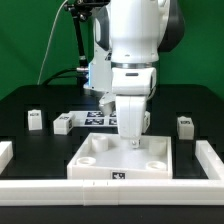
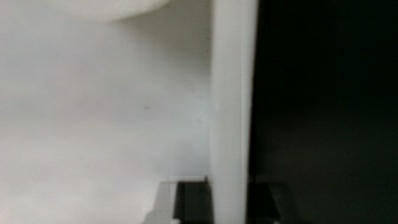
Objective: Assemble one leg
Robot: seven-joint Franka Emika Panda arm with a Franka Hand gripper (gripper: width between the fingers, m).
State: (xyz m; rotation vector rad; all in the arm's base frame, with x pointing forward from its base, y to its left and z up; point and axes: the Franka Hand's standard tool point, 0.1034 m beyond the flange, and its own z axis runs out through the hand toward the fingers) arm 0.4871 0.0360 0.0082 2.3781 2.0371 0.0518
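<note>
The large white square piece with corner holes [image 1: 100, 162] lies at the front middle of the black table. My gripper [image 1: 132, 142] is down at its far edge. In the wrist view my gripper [image 2: 247, 198] straddles the piece's raised rim [image 2: 233, 100], with one dark finger [image 2: 201, 205] on each side, close against it. The piece's flat white face [image 2: 107, 120] fills one side and the black table the other. Three legs stand apart from my gripper: one leg [image 1: 35, 120] and a second leg [image 1: 63, 123] at the exterior view's left, and a third leg [image 1: 185, 126] at its right.
The marker board [image 1: 95, 118] lies behind the square piece, partly hidden by the arm. White border walls run along the exterior view's left [image 1: 5, 152], right [image 1: 210, 158] and front [image 1: 60, 190].
</note>
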